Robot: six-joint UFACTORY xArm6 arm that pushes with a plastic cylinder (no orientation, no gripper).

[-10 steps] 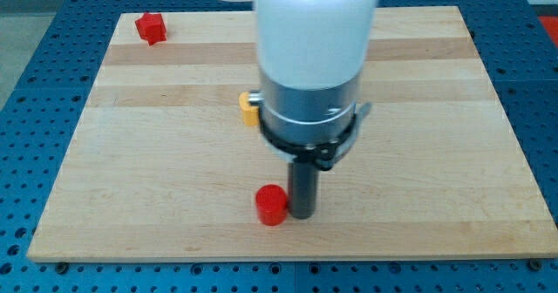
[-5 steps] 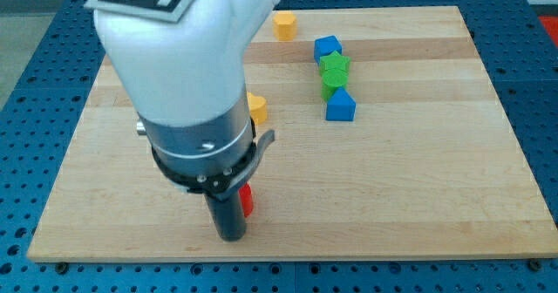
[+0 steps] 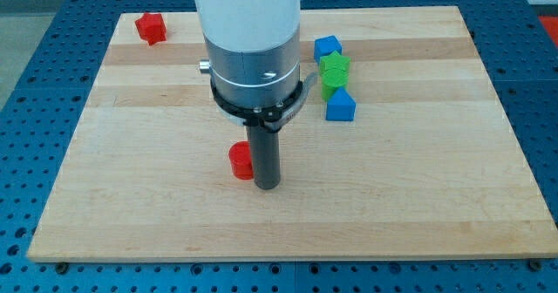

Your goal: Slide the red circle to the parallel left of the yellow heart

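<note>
Tip (image 3: 267,187) against red circle (image 3: 241,161) (right side)

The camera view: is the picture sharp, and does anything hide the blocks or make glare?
Camera view: sharp, evenly lit, no strong glare on the board; the arm hides the middle, so no yellow heart shows; my tip and the red circle are clear.

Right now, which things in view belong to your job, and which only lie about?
Job: red circle, touching my tip on its left; the yellow heart is hidden behind my arm.
Lying about: red block, two blue blocks, two green blocks.
</note>
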